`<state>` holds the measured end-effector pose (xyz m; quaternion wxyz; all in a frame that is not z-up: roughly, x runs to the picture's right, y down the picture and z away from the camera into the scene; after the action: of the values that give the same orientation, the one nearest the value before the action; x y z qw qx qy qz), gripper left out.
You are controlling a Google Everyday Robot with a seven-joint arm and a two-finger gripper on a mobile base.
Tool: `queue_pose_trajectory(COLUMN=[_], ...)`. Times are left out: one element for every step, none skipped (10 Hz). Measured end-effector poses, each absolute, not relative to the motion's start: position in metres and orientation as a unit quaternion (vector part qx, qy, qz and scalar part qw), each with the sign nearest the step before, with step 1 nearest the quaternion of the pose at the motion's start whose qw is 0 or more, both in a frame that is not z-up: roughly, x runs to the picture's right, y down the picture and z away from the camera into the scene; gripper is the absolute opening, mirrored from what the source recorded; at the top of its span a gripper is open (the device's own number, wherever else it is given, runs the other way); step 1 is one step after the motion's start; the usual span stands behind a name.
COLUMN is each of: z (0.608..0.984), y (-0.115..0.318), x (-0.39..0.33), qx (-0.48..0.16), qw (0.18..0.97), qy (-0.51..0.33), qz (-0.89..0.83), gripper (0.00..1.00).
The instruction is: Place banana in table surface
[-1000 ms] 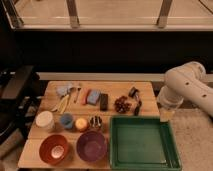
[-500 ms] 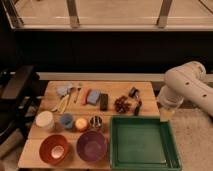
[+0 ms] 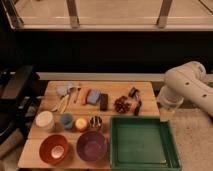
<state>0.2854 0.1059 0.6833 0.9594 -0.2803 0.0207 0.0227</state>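
Note:
The banana (image 3: 63,102) is slim and pale yellow. It lies on the left part of the wooden table surface (image 3: 115,89), just below some small grey-blue items. My white arm comes in from the right. My gripper (image 3: 167,114) points down beside the table's right edge, above the far right corner of the green tray, far from the banana. Nothing shows in it.
A green tray (image 3: 140,120) fills the front right. An orange bowl (image 3: 54,149) and a purple bowl (image 3: 92,146) stand at the front left. A white cup (image 3: 45,121), a blue cup (image 3: 67,120) and a yellow-orange cup (image 3: 81,123) stand behind them. Dark items (image 3: 121,104) lie mid-table.

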Motion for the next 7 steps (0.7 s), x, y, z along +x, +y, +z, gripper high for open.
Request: queue_pose_trajectory(z=[0.6833,0.6833,0.6833,0.6834,0.6835,0.6833,0.6833], y=[0.1059,0.1059,0.1059,0.106,0.1064,0.1059,0.1042], x=[0.2854,0.2854,0.2854,0.2854,0.2853,0.285,0.2851], qx=[-0.28,-0.28,-0.28,-0.28,-0.28,-0.278,-0.273], qw=[0.959,0.959,0.959,0.959,0.959,0.96,0.962], qy=[0.021,0.021,0.021,0.021,0.021,0.018,0.011], qz=[0.023,0.023,0.023,0.023,0.022,0.017,0.007], gripper=[0.65,0.61,0.52,0.46,0.45,0.49,0.57])
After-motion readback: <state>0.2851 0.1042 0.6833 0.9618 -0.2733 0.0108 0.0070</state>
